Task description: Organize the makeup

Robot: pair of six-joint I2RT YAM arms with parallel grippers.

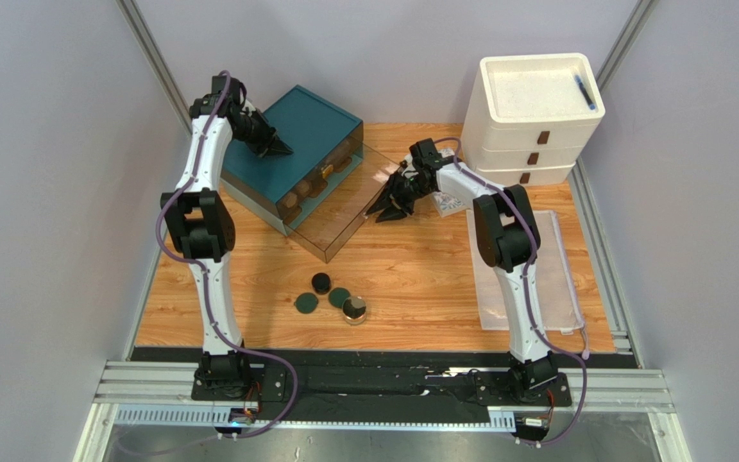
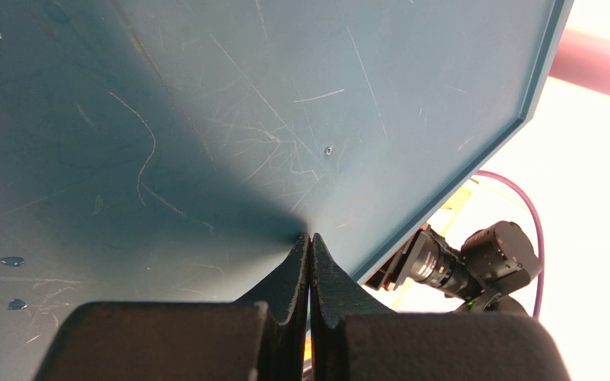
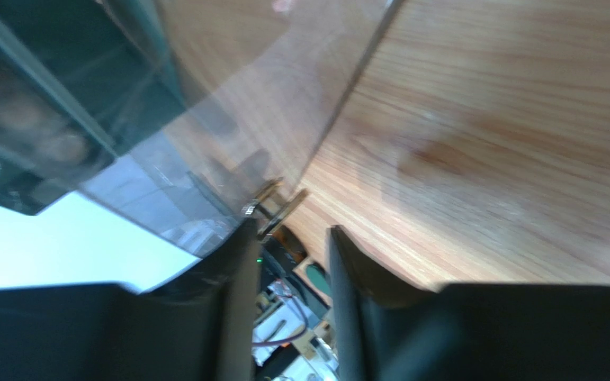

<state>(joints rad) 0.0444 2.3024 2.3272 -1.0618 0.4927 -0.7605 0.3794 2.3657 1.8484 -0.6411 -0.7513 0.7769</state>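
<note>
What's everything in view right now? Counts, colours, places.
teal organizer box: 1, teal, far left of table
clear door: 1, smoky clear, folded down onto table before the box
tan items: count unclear, inside the box
black compact: 1, table centre
dark green compacts: 2, beside the black one
gold-sided compact: 1, right end of that cluster
white drawer unit: 1, three tiers, far right
dark pen-like stick: 1, on its top tray
mesh pouch: 1, clear, right of table
wooden table: 1
left gripper: 1, black, shut, tips against box top
right gripper: 1, black, open, at the door's edge
</note>
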